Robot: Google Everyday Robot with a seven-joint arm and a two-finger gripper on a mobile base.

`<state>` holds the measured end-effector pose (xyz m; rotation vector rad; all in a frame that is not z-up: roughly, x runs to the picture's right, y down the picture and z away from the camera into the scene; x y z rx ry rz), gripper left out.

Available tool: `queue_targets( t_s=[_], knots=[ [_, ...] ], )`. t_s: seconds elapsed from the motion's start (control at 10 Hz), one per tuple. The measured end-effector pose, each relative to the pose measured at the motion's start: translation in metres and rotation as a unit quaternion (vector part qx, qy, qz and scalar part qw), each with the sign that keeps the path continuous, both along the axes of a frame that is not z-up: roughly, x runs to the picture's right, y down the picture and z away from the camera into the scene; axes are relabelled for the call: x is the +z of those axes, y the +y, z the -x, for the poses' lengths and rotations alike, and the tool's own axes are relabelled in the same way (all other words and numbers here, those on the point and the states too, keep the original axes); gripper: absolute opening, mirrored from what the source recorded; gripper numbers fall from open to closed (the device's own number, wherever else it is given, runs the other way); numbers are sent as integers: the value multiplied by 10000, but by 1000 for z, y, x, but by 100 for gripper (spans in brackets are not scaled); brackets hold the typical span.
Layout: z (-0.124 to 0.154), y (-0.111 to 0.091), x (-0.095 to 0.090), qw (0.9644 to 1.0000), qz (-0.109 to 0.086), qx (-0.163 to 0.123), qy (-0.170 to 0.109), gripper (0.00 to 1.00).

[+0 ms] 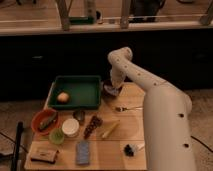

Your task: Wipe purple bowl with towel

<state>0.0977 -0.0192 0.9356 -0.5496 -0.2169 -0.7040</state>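
Observation:
The purple bowl (108, 91) is a small dark bowl at the far edge of the wooden table, just right of the green tray. My gripper (114, 88) hangs from the white arm, which reaches over from the right, and sits down in or right on top of the bowl, hiding most of it. A pale patch at the gripper may be the towel (116, 90); I cannot make it out as a separate thing.
The green tray (75, 80) holds a round tan object (62, 97). Nearer the front are an orange bowl (36, 120), a white cup (70, 127), a fork (127, 108), a brown snack (92, 125), a blue sponge (83, 152) and a small black object (130, 149).

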Motion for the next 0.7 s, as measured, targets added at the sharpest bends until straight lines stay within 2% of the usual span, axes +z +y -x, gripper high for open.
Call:
queue_targets(
  t_s=[0.2, 0.4, 0.7],
  knots=[
    [0, -14, 9, 9998, -118, 117, 144, 0],
    [-2, -27, 20, 9989, -339, 275, 177, 0],
    [16, -32, 28, 9962, -656, 547, -196, 0]
  ],
)
